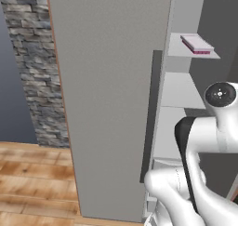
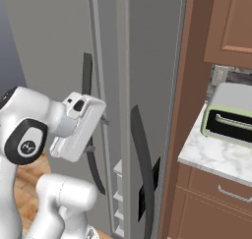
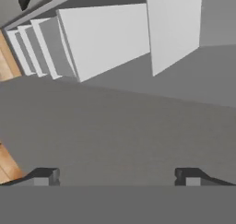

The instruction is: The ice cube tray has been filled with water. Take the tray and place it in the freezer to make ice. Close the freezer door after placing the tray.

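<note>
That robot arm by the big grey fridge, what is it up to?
It is putting away an ice cube tray, which already lies on an upper white shelf inside the freezer. The gripper is open and holds nothing; it points at a plain grey surface with the white shelves beyond. The freezer door stands open, so closing it looks like what is left. A toaster oven sits on the marble counter nearby.

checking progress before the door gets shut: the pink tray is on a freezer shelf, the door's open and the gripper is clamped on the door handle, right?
Not quite. The gripper is open and holds nothing; the hand view shows its fingertips spread wide, apart from the grey surface. The rest stands: in the left base view the pink tray lies on a freezer shelf and the door is open.
</note>
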Robot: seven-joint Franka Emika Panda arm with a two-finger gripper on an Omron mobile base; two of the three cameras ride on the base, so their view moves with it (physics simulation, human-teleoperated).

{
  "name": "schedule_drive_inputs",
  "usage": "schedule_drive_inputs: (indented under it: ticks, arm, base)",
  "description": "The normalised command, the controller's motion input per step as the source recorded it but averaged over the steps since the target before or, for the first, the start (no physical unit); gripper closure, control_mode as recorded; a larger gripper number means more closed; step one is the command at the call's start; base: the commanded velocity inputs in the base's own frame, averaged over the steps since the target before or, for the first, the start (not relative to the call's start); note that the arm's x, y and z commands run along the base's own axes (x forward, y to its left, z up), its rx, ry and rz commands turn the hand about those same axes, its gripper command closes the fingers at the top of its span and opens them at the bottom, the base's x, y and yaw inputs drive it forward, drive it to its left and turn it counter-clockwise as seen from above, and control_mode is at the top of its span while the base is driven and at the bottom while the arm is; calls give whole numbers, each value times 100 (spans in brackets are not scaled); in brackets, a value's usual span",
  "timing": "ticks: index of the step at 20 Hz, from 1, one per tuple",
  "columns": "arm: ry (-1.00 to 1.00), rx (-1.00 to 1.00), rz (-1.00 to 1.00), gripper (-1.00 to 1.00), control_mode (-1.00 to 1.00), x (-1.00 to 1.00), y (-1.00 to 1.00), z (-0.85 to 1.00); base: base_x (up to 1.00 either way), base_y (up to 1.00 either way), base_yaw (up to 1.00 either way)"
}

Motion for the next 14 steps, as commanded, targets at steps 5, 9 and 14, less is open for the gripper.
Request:
schedule_drive_inputs:
  ticks: [5, 9, 14]
  arm:
    - [0, 0, -6, -100, -100, -37, 21, -17]
    - [0, 0, 0, -100, 100, -12, 19, -23]
    - [0, 0, 0, -100, 100, 0, 0, 0]
  base:
    - [0, 0, 0]
    - [-3, 5, 0]
    - [-21, 13, 0]
